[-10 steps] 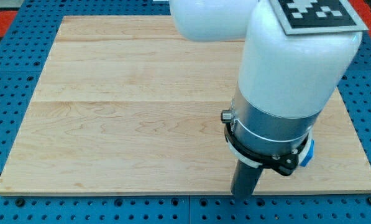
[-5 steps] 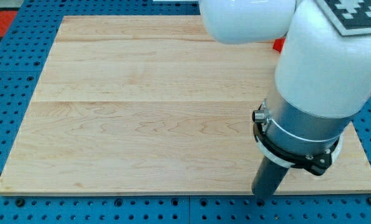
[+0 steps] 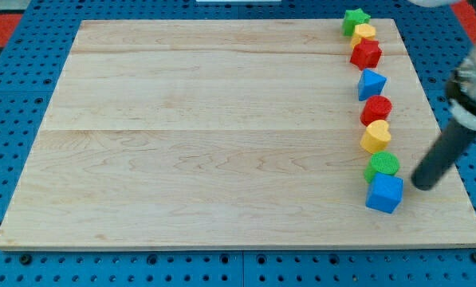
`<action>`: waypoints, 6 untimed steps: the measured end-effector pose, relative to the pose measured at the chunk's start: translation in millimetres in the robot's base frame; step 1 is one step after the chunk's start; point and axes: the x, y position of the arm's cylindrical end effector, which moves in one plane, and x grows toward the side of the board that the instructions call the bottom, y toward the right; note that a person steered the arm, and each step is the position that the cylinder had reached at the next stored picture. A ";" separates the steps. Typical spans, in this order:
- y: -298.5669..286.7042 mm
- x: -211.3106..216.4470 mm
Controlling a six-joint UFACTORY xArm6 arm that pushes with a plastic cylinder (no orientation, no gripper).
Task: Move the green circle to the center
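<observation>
My tip (image 3: 423, 187) stood on the table (image 3: 206, 159) just beside the green circle (image 3: 384, 164), on the side toward the view's right and slightly lower. There was no gripper to spread or press together: the arm ended in a plain dark rod, and it held nothing.

The green circle lay near the table's right edge, well apart from the centre, which lay far off toward the view's left and a little up from it. It was one of a column of blocks. Directly below the green circle, touching or nearly so, sat a blue cube (image 3: 383, 193). Directly above it sat a yellow heart-like block (image 3: 375, 137), then a red round block (image 3: 376, 108), a blue pointed block (image 3: 371, 83), a red block (image 3: 366, 53), a yellow block (image 3: 364, 33) and a green star-like block (image 3: 354, 19) at the top.

The relation that mattered: the green circle lay between my tip and the centre, so a leftward push looked well set up. By my judgement the tip sat a touch low, level with the gap between green circle and blue cube, and risked dragging the cube along.
</observation>
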 end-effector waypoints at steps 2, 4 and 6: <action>-86.6 -28.1; -154.6 -61.0; -225.5 -88.9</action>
